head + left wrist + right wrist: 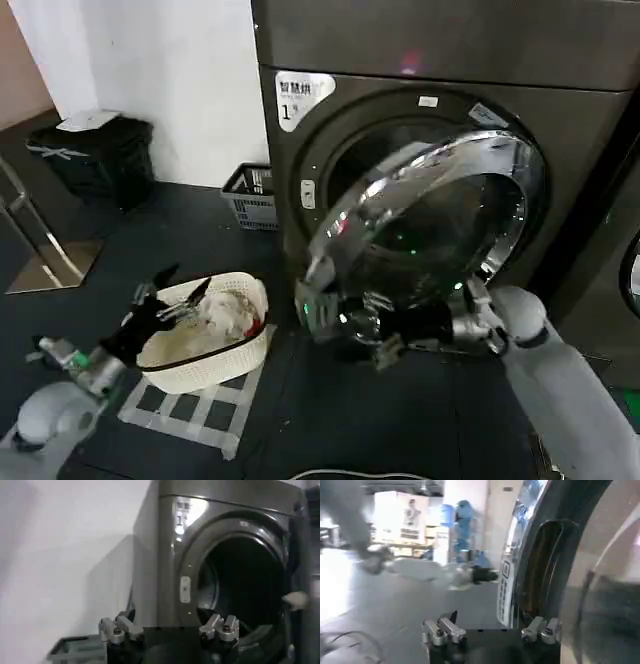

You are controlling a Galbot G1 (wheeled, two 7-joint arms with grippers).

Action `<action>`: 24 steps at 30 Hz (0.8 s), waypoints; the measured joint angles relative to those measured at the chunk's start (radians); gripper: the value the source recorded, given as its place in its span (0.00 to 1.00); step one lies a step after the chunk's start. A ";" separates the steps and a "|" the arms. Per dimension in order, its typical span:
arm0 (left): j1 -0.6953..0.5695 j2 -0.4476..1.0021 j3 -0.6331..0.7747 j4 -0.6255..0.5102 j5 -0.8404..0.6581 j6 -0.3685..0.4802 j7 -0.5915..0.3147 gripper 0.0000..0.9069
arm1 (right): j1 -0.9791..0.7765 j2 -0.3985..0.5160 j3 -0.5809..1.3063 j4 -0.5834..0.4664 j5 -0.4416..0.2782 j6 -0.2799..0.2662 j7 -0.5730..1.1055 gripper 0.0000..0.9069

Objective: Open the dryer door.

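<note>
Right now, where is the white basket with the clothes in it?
In the head view the white laundry basket sits on the floor at lower left, in front of the dryer, right beside the left gripper.

Readable text is sparse. White label on the dryer front, upper left of the porthole: a line of Chinese characters, too small to make out, with a large "1" below it. Same label in the left wrist view: the "1" is legible, the rest washed out by glare. Small white sticker at the top of the porthole surround: print unreadable. Another white sticker on the dryer door rim: print unreadable. Right wrist view: narrow white sticker on the chrome door edge, with a small square mark near its top and fine print, illegible. Background boxes carry dark printing, not readable.
</note>
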 joint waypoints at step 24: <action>-0.525 -0.083 0.570 0.171 -0.105 0.048 0.134 1.00 | -0.337 -0.090 0.584 -0.026 0.167 0.100 0.076 1.00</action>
